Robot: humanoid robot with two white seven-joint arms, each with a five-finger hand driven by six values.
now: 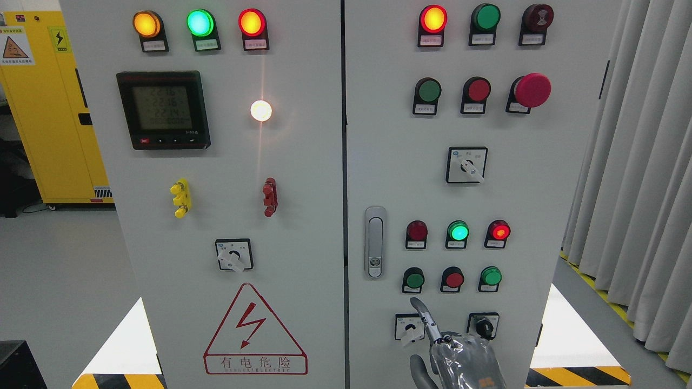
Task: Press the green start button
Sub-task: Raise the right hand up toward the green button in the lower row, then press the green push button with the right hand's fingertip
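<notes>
My right hand (432,330) rises from the bottom edge in front of the right cabinet door (540,178). Its index finger (422,310) sticks up and the other fingers are curled, holding nothing. The fingertip is just below a green push button (414,280), the left one in the lower button row, and looks a little apart from it. A red button (454,279) and a second green button (491,276) stand to that button's right. Another green push button (428,91) is in the upper row. The left hand is not in view.
A white rotary switch (410,327) sits next to my finger and a black key switch (483,326) is to its right. Lit lamps (458,232) are above the lower buttons. A door handle (374,242), a red mushroom button (531,90), and curtains (638,178) at the right are also in view.
</notes>
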